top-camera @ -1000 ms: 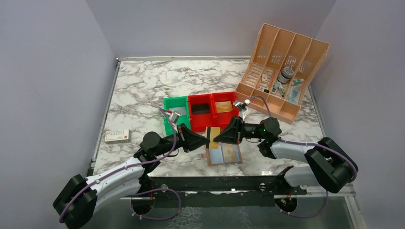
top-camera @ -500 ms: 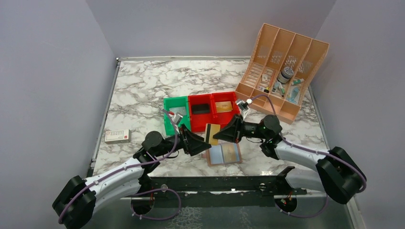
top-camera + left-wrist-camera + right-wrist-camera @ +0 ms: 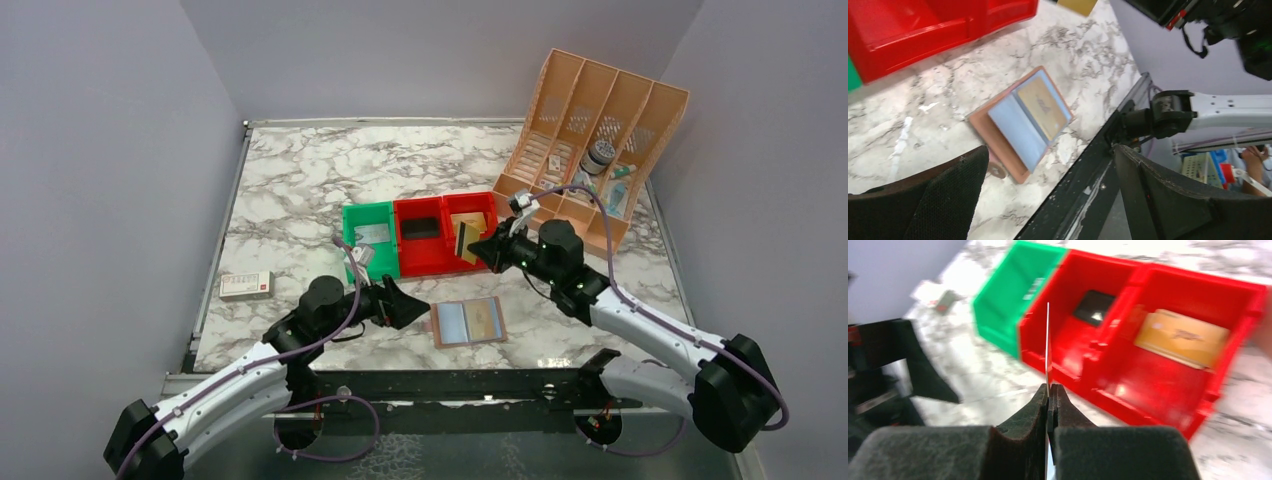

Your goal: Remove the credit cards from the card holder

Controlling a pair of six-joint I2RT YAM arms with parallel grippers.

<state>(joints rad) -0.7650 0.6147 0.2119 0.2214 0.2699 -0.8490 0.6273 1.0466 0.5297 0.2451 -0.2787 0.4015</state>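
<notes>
A marble table (image 3: 300, 180) carries a green bin (image 3: 349, 243) touching two red bins (image 3: 424, 263) in a row. A peach organizer (image 3: 590, 110) leans at the far right, a round tin (image 3: 598, 156) inside. A small white box (image 3: 246, 285) lies near the left edge.

yellow card (image 3: 1077, 5): cut by edge | organizer (image 3: 600, 100) contents: perhaps tools, unreadable

- Left arm (image 3: 235, 378): pale grey link shells, black rounded joint housings.
- Right arm (image 3: 650, 328): identical finish, large black shoulder housing.
- Cable (image 3: 357, 285): purple, routed externally along each arm, looped at the base.
- Left gripper (image 3: 422, 305): black, wedge-shaped, with matte finger pads (image 3: 938, 200) in a fine woven texture.
- Right gripper (image 3: 472, 244): black, same textured pads (image 3: 1118, 450).
- Wrist camera module (image 3: 520, 205): small, silver-white, with a red detail.
</notes>
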